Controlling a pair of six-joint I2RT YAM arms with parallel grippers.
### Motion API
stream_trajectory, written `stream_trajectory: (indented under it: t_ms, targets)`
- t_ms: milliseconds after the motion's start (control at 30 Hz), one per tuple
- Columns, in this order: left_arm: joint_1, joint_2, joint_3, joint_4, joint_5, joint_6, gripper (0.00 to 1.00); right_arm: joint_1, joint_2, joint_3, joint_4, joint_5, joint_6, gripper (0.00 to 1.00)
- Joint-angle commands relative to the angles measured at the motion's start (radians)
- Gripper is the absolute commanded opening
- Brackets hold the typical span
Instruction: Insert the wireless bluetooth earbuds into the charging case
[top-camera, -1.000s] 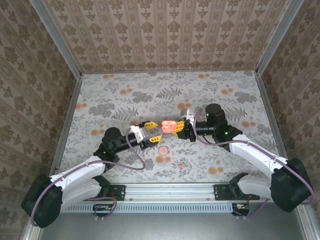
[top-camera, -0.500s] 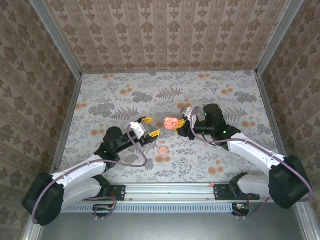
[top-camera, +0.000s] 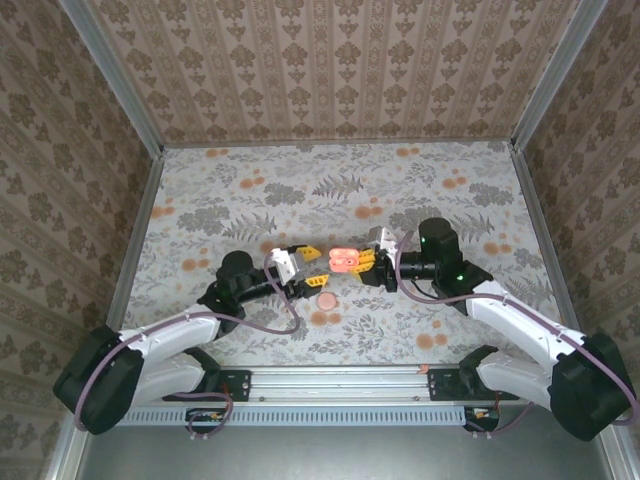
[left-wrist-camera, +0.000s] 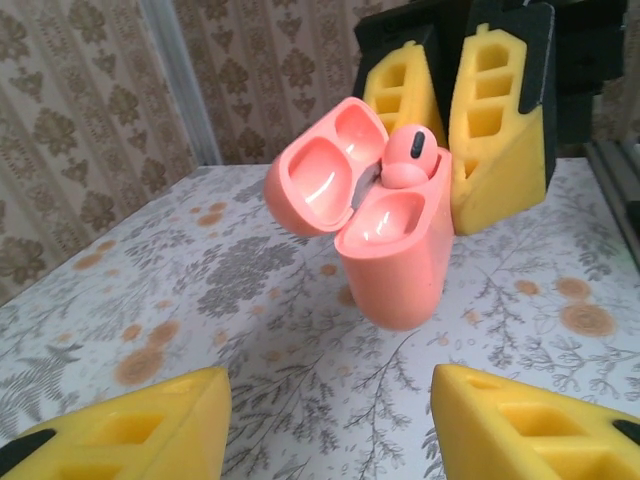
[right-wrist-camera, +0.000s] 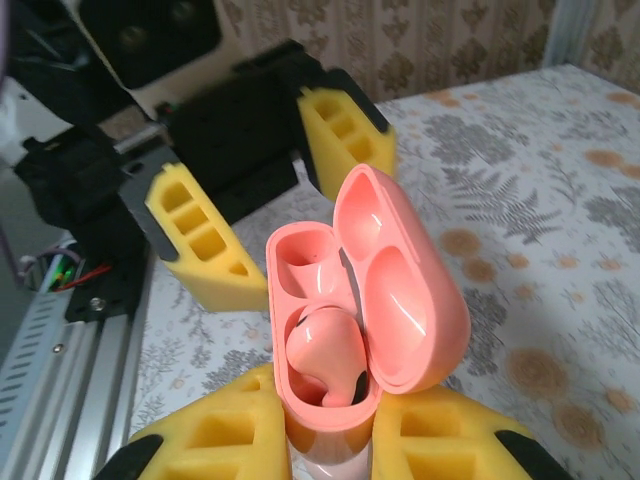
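1. Above the table (top-camera: 250, 190), between the two arms, the right gripper (top-camera: 360, 263) clamps the case (left-wrist-camera: 395, 250) by its lower body and holds it off the surface, lid (left-wrist-camera: 320, 175) swung open toward the back wall.
2. Left gripper (top-camera: 312, 268): the jaws stand apart with nothing between them, just short of the case.
3. Handling, as I judge it: the case is a light, rigid shell of smooth, glossy plastic, so it is likely to slip. A grip on the flat sides of the body is sound. The hinged lid is the weak part and should not be squeezed.
4. The earbud (left-wrist-camera: 408, 155) looks tiny, hard and rounded, so it could easily squirt out of the pads. I would pinch it across the bulb, lightly.
5. Count:
   - one case;
   - one earbud, seated in one socket;
   - one empty socket (left-wrist-camera: 390, 215) beside it;
   - two hollows in the lid.
6. I cannot tell where the second earbud is.
7. One flat pink disc (top-camera: 325, 300) lies on the table below the grippers; it is not an earbud.
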Motion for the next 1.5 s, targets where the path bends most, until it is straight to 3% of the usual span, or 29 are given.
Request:
stream_trajectory:
  t_ms: [0, 300, 633, 1167, 1267, 1333, 1467]
  targets:
    - [-0.002, 0.013, 0.021, 0.097, 0.111, -0.039, 0.54, -0.006, -0.004, 0.004, 0.030, -0.125, -0.044, 0.18]
    - [-0.002, 0.032, 0.046, 0.132, 0.210, -0.097, 0.49, -0.006, 0.060, 0.044, 0.041, -0.186, -0.066, 0.18]
    - [-0.003, 0.067, 0.067, 0.152, 0.245, -0.144, 0.41, -0.006, 0.072, 0.049, 0.074, -0.225, -0.103, 0.18]
    - [-0.005, 0.075, 0.079, 0.168, 0.272, -0.176, 0.17, -0.005, 0.105, 0.064, 0.061, -0.237, -0.132, 0.18]
    - [-0.004, 0.072, 0.078, 0.168, 0.267, -0.181, 0.19, -0.005, 0.102, 0.064, 0.046, -0.230, -0.141, 0.17]
    - [-0.005, 0.074, 0.081, 0.169, 0.263, -0.193, 0.27, -0.005, 0.101, 0.065, 0.045, -0.229, -0.145, 0.17]
    - [-0.004, 0.081, 0.081, 0.192, 0.262, -0.217, 0.33, -0.005, 0.107, 0.066, 0.047, -0.229, -0.152, 0.17]
